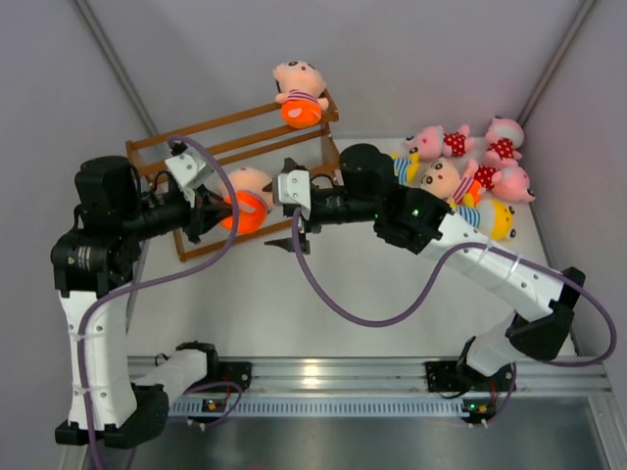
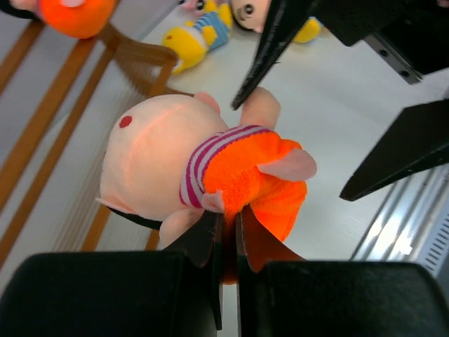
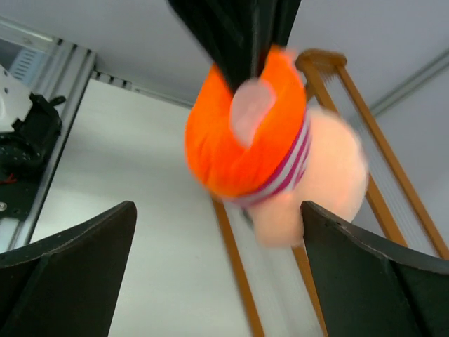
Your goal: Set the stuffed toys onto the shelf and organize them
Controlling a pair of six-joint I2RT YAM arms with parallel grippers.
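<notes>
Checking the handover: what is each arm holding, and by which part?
The left gripper holds the peach doll by its orange shorts, jaws shut on the fabric. The right gripper is open, holding nothing.

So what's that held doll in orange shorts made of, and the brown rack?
The doll looks like soft plush fabric: fuzzy, matte, and its shorts crumple where the left hand pinches them. The rack looks like wood, brown and smooth with thin slats; stained or painted, I can't tell.

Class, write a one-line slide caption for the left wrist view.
Left gripper pinches a peach doll by its orange shorts, by the wooden shelf.
</notes>
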